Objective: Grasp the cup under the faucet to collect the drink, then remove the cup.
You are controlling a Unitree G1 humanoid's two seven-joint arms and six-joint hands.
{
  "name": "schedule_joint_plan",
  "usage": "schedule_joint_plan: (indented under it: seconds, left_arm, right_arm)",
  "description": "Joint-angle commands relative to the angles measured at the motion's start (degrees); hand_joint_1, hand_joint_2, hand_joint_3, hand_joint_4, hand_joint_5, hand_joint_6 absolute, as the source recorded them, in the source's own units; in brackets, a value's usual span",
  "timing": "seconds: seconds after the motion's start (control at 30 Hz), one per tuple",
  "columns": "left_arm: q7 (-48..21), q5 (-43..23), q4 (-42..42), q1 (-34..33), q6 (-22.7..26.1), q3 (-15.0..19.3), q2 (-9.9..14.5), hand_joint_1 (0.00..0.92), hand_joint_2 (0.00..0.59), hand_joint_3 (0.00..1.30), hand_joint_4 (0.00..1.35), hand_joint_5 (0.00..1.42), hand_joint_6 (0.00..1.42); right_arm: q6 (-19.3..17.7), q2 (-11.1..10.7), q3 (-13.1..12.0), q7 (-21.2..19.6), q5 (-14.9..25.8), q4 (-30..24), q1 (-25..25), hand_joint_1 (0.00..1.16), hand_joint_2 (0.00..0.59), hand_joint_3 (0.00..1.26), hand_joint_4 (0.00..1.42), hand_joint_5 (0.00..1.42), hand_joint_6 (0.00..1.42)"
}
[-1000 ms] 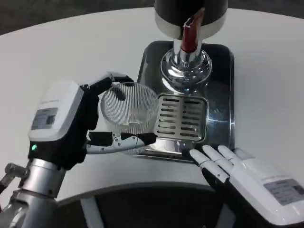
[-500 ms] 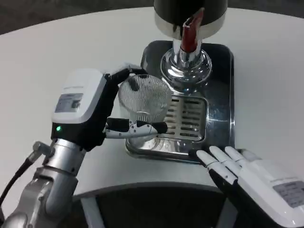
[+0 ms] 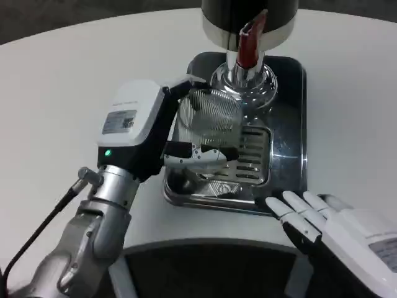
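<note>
White table (image 3: 74, 68); left hand (image 3: 139, 127) gripping half-hidden cup (image 3: 211, 115), right hand (image 3: 329, 226) spread, cropped.

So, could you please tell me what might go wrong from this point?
The left hand holds the ribbed clear cup tilted over the drip grate, off to the side of the red faucet lever; a pour could miss or spill. The cup sits close to the chrome faucet base and may knock it. The right hand rests open near the tray.
</note>
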Motion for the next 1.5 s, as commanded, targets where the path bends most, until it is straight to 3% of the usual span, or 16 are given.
schedule_joint_plan:
  seconds: [0.03,0.43,1.1,1.27,1.5]
  left_arm:
    - [3.29,-0.31,2.48,-2.96,-0.32,-1.49,-1.39,0.567,0.008,0.98,1.09,1.26,1.42]
    - [5.55,-0.98,7.81,-6.36,-0.95,-4.51,-3.03,0.566,0.008,0.98,1.09,1.26,1.42]
    - [7.52,-1.71,15.81,-10.12,-2.79,-7.08,-3.72,0.573,0.003,0.96,1.07,1.23,1.42]
    - [7.15,-1.69,15.54,-10.23,-1.89,-7.14,-3.19,0.56,0.0,0.91,0.99,1.18,1.42]
    - [6.02,-2.02,15.12,-9.87,-1.97,-7.15,-2.37,0.491,0.0,0.81,0.78,1.03,1.4]
  right_arm:
    - [-1.86,0.47,-1.7,1.3,1.6,-0.94,0.32,0.51,0.417,0.05,0.0,0.0,0.0]
    - [-3.1,1.37,-4.23,3.52,2.83,-0.94,-0.35,0.51,0.417,0.05,0.0,0.0,0.0]
    - [-0.49,1.43,-3.04,5.61,1.39,-0.94,-2.14,0.51,0.417,0.05,0.0,0.0,0.0]
    - [0.23,1.15,-2.52,5.56,1.13,-0.94,-2.03,0.51,0.417,0.05,0.0,0.0,0.0]
    - [1.15,0.81,-1.68,5.31,0.96,-0.94,-2.23,0.51,0.417,0.06,0.0,0.0,0.0]
